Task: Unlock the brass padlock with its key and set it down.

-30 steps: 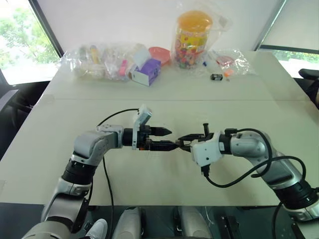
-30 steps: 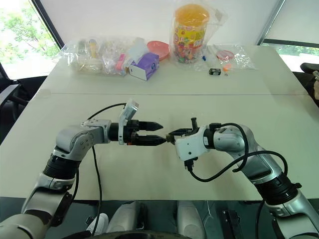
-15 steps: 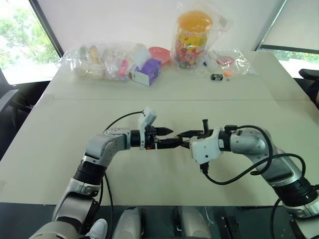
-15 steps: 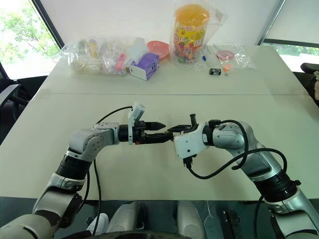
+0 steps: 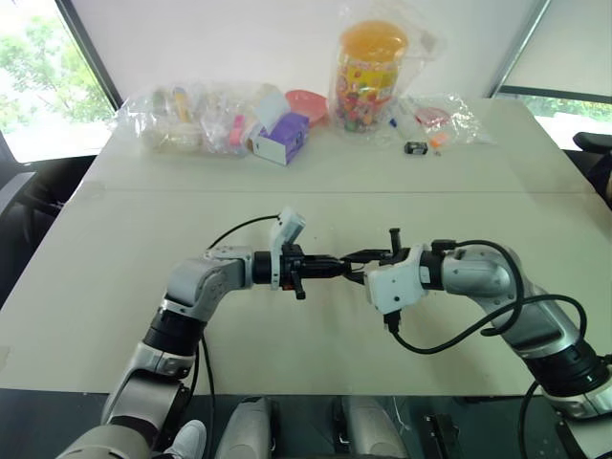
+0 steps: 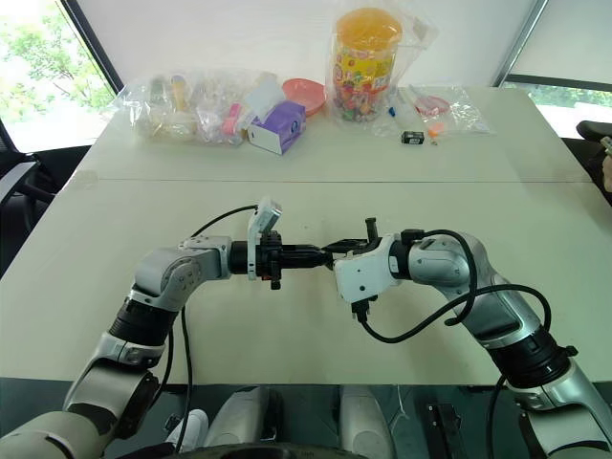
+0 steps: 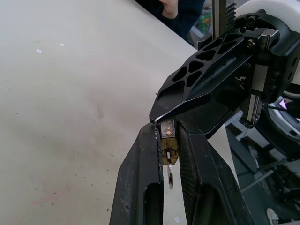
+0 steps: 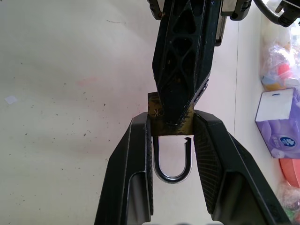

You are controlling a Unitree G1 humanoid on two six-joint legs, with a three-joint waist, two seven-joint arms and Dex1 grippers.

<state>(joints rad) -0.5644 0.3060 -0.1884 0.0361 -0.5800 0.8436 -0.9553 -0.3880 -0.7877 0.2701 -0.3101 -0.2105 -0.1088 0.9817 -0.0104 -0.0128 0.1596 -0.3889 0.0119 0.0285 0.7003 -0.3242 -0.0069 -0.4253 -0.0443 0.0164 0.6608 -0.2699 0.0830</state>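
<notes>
The two grippers meet tip to tip above the middle of the pale counter (image 5: 115,249), well clear of its surface, so that each can work on one end of the same small thing. The right gripper (image 8: 172,125) is clamped on the brass padlock (image 8: 154,112), its fingers pressing the two sides of the body while the silvery shackle (image 8: 172,159) hangs back between them; one shackle leg looks lifted free of the body, which suggests the lock is already open or nearly so. The left gripper (image 7: 168,140) is closed at the padlock's other end, where the key (image 7: 168,153) sits in the keyway with its wire ring (image 7: 170,174) dangling between the fingers; it appears to pinch the lock body itself, with the key untouched between its fingers. Holding the lock in the air gives the left hand room to twist. Bagged oddments (image 5: 201,120) and a candy jar (image 5: 368,72) lie far off along the back edge.
</notes>
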